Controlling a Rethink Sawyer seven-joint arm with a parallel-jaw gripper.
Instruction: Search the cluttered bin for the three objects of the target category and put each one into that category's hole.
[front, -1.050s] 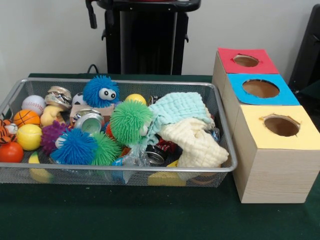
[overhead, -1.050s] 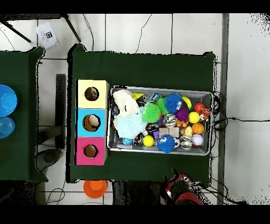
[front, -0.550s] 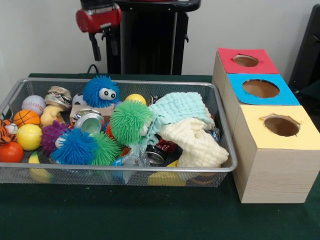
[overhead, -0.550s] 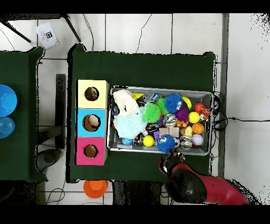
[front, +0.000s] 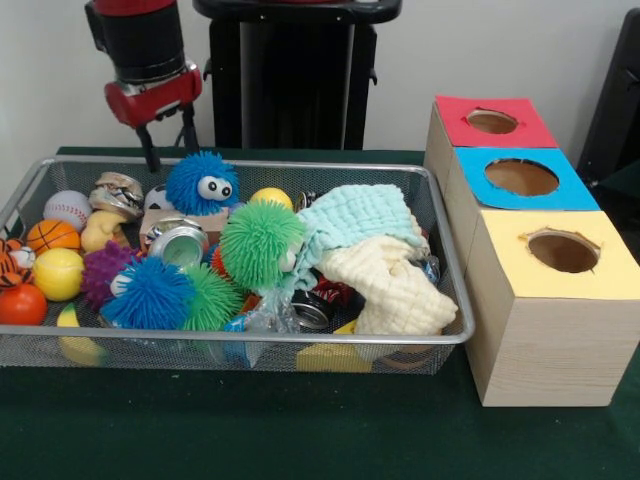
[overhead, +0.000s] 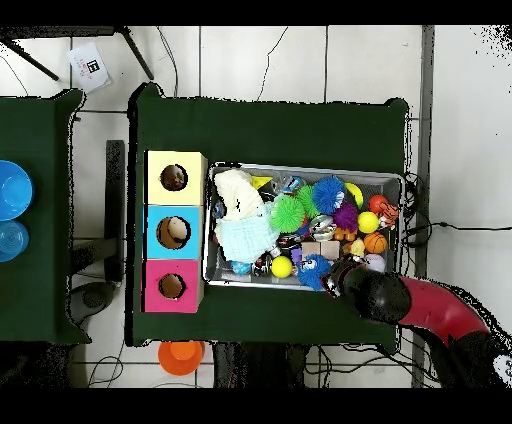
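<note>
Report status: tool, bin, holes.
Tool open, empty, above bin's far rim. Bin crammed with balls, cans, cloths; nothing picked. Three box holes unobstructed.

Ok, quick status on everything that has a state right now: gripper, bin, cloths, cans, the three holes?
gripper: open, empty, above the bin's far edge
bin: full, cluttered
cloths: crumpled, piled at the box end
crushed can: dented, lying among toys
red hole: uncovered
blue hole: uncovered
yellow hole: uncovered

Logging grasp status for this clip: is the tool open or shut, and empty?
Open and empty. In the front view the tool shows two fingers spread apart above the bin, nothing between them.
</note>
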